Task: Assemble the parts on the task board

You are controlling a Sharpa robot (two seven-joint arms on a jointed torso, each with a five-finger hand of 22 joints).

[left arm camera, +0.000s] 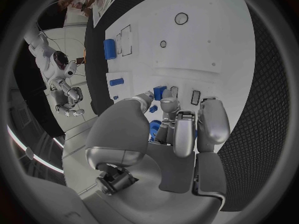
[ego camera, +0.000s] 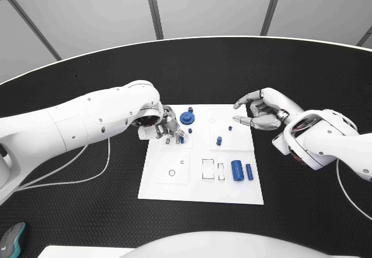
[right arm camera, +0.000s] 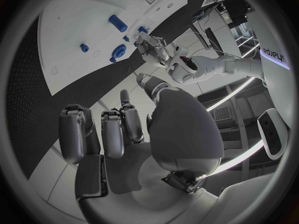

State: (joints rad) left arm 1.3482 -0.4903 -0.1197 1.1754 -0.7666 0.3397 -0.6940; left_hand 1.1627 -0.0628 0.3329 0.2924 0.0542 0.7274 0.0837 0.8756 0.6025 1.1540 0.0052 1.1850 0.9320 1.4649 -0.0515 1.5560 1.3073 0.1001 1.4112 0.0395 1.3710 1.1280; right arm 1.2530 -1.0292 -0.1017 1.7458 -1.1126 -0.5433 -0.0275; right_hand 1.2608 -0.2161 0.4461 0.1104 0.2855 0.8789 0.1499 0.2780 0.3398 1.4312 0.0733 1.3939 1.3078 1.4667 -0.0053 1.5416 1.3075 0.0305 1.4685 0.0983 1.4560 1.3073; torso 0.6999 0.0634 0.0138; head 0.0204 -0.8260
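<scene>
The white task board (ego camera: 198, 185) lies mid-table. My left hand (ego camera: 165, 124) is over its far left corner, fingertips down. In the left wrist view the left hand (left arm camera: 181, 129) reaches for a small blue part (left arm camera: 160, 91) with thumb and finger still apart, above the board (left arm camera: 206, 40). A blue gear-like part (ego camera: 187, 117) stands beside that hand. Two blue pegs (ego camera: 219, 141) stand near the middle, and two blue cylinders (ego camera: 237, 170) lie at the right. My right hand (ego camera: 262, 113) hovers at the far right corner, fingers loosely bent and apart, holding nothing. The right wrist view shows the right hand (right arm camera: 118, 129) beside the board (right arm camera: 74, 25).
Outlined slots (ego camera: 208, 168) and a small ring mark (ego camera: 172, 172) sit on the board's near half. A white cable (ego camera: 101, 164) loops over the black table (ego camera: 77, 215) at the left. A teal object (ego camera: 12, 237) lies at the near left corner.
</scene>
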